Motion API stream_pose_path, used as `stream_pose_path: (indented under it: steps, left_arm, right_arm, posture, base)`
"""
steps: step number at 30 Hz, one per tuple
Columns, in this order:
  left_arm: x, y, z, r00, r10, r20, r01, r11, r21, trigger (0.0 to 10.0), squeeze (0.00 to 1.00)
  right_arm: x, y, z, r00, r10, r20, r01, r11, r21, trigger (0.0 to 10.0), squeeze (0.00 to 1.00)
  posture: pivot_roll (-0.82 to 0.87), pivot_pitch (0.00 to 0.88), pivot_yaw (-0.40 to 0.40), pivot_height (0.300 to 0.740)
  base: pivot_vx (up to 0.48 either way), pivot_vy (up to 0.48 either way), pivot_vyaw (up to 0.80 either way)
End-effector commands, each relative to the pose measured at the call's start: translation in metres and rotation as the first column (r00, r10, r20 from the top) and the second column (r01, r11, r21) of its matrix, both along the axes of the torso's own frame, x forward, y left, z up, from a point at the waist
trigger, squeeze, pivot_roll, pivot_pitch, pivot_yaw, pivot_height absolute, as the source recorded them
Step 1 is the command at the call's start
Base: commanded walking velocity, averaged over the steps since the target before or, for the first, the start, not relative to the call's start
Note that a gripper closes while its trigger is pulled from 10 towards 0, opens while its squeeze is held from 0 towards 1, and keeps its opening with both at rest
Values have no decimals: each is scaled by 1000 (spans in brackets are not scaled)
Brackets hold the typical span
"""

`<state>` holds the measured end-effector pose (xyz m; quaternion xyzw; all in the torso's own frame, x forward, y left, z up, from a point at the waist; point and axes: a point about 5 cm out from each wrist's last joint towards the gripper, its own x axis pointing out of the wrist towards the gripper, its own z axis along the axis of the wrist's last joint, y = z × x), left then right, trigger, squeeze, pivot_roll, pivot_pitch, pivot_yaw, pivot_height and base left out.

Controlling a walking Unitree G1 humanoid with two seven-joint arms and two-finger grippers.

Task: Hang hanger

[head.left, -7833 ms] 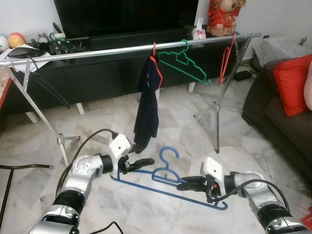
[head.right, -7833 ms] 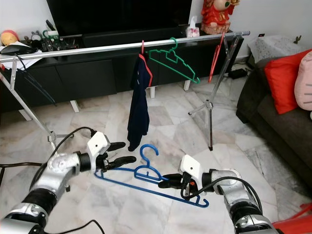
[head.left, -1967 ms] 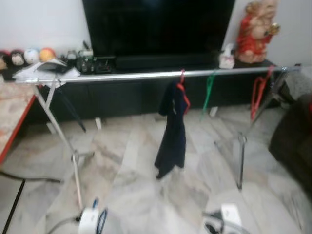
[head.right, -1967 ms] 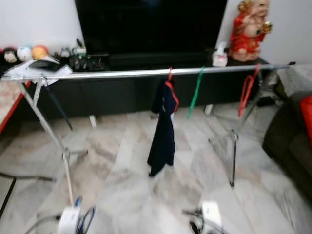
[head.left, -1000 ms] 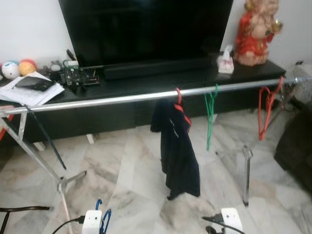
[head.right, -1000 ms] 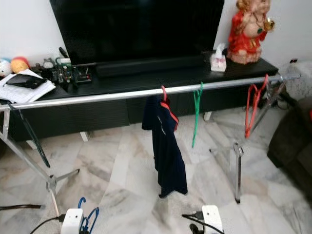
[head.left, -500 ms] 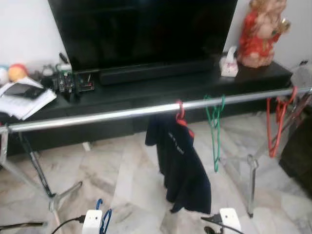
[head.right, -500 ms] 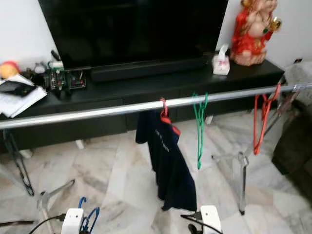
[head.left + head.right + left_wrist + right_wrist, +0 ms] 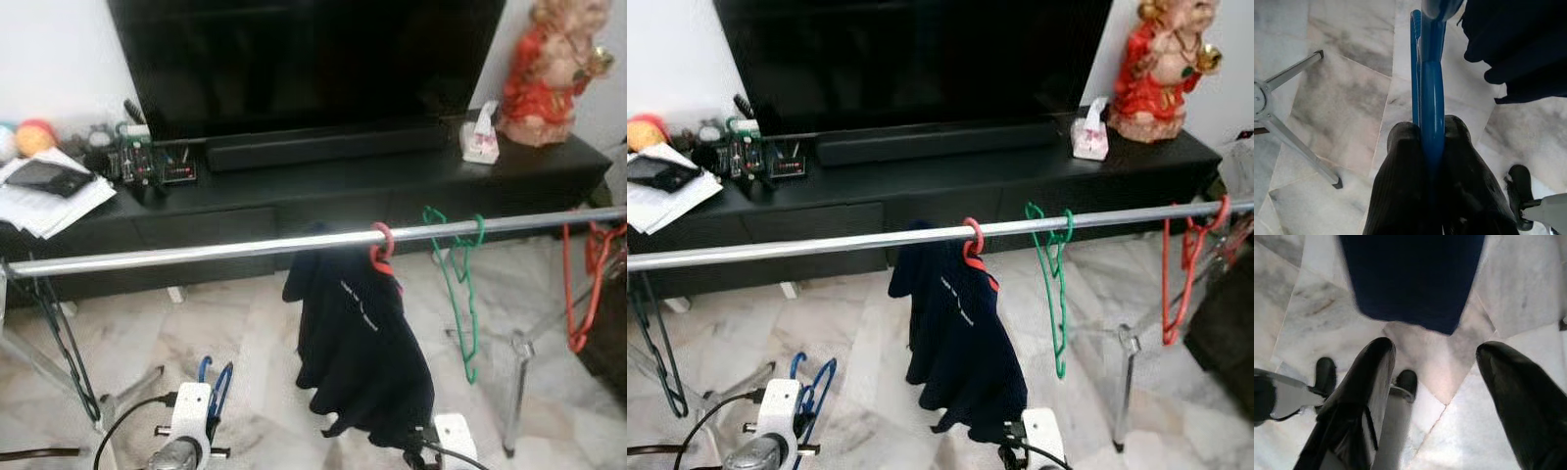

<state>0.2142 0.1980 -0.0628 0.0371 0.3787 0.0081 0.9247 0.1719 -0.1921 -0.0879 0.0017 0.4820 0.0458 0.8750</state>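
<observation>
While my left hand (image 9: 1432, 142) pinches the blue plastic hanger (image 9: 1427, 88) low beside the dark navy shirt (image 9: 362, 352), right hand (image 9: 1435, 377) spread wide and empty, I'd raise it above the silver metal rail (image 9: 196, 252) overhead and drop its hook onto the bare stretch.

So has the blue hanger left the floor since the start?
No. The blue hanger was already held up off the floor at the start.

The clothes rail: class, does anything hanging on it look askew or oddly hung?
Yes. The dark garment hangs bunched and lopsided from its red hanger on the rail. The green hanger and the red hanger by the end hang bare.
</observation>
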Motion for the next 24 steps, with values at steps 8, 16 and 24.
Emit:
stream_pose_path:
  steps: [8, 16, 24]
  left_arm:
    - [-11, 1, -6, 999, -8, -32, 10, 999, 41, 10000, 0]
    - [-14, 5, -8, 999, 9, -43, -7, 999, 47, 10000, 0]
    - [-11, 6, -6, 999, 15, -32, -13, 999, 53, 10000, 0]
  right_arm:
    - [-2, -1, 0, 1000, -10, 0, 10, 1000, 4, 10000, 0]
    - [-1, -2, 0, 1000, -15, 0, 15, 1000, 1, 10000, 0]
    - [-1, -2, 0, 1000, -14, 2, 14, 1000, 2, 10000, 0]
  posture:
    - [-44, 9, -33, 740]
    - [-41, 18, -37, 740]
    - [-40, 24, -39, 740]
  base:
    - [0, 0, 0]
    - [0, -289, 0]
    - [0, -332, 0]
